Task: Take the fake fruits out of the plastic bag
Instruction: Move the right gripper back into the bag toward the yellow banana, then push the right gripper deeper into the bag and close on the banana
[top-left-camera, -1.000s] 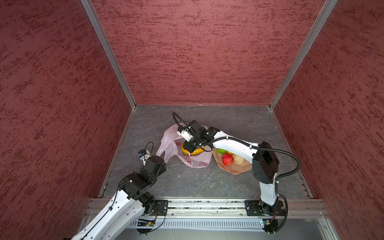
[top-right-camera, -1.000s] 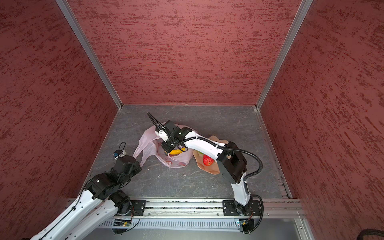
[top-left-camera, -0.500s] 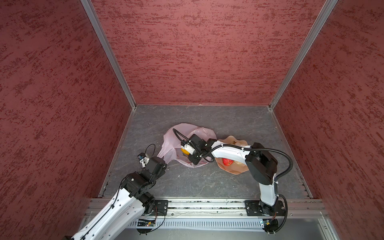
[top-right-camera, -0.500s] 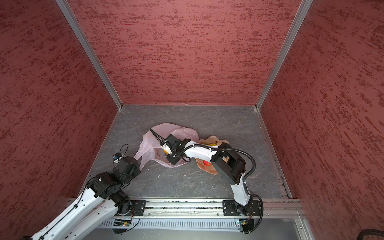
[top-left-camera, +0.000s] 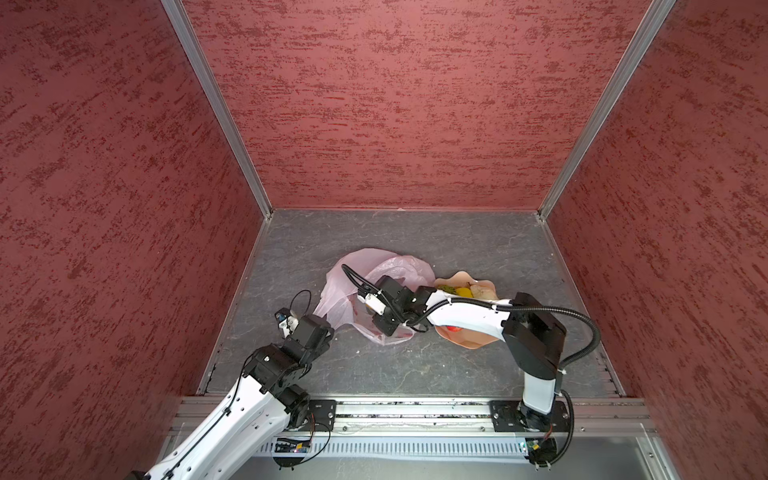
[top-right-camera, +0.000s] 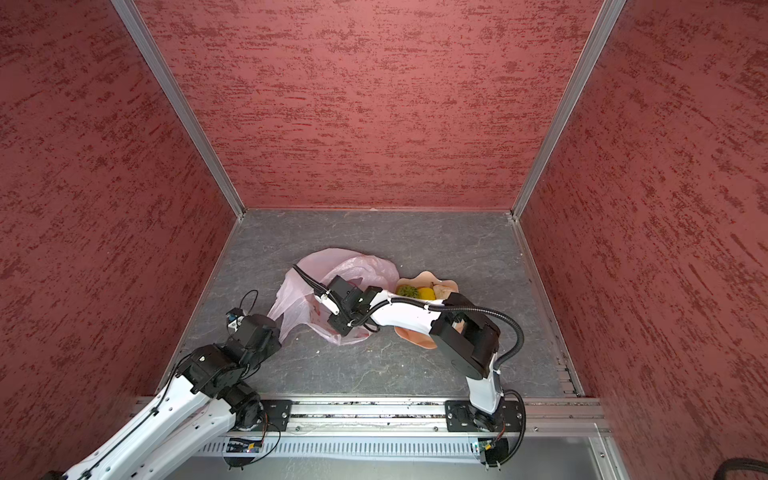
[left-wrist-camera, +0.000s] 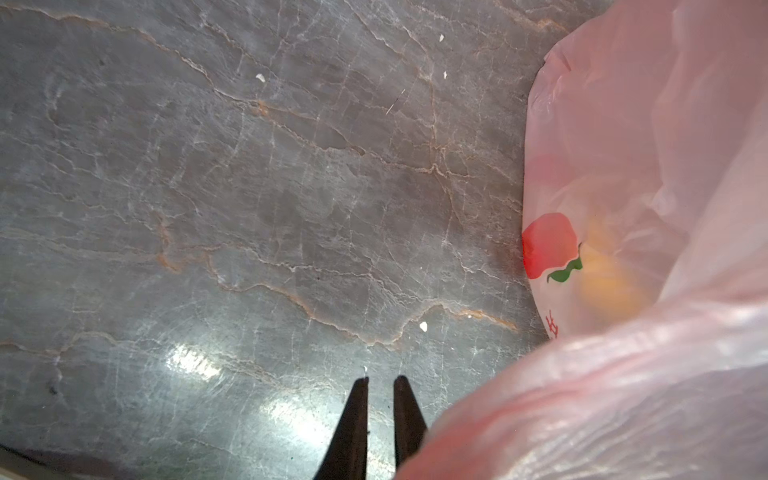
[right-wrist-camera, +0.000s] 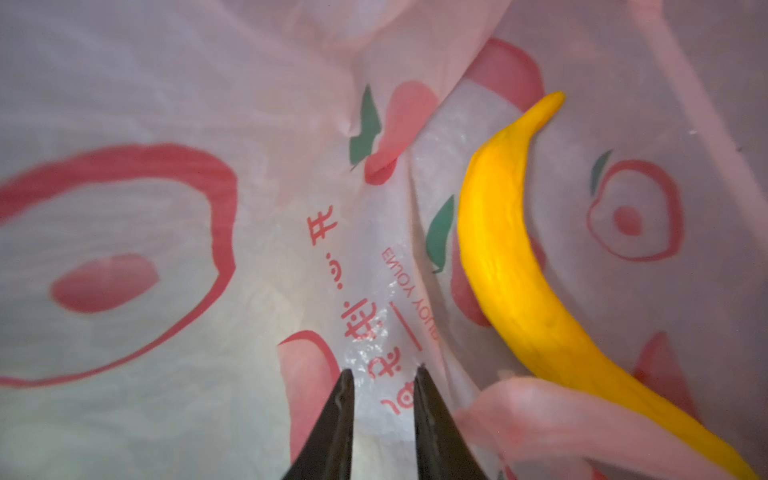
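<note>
Items I can see from my station, apart from the job:
- One peach bowl (top-left-camera: 473, 341) (top-right-camera: 419, 338), wavy-rimmed, standing on the floor right of centre in both top views.
- Grey veined stone-look floor (top-left-camera: 415, 237).
- Three dark red textured walls (top-left-camera: 399, 104), joined by two aluminium corner posts (top-left-camera: 216, 108).
- One metal rail (top-left-camera: 407, 415) along the near edge.
- A few white specks (left-wrist-camera: 423, 326) on the floor.

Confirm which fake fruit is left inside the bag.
The yellow banana, lying inside the pink plastic bag beside the right claw; the other fruits sit in the peach bowl.
</note>
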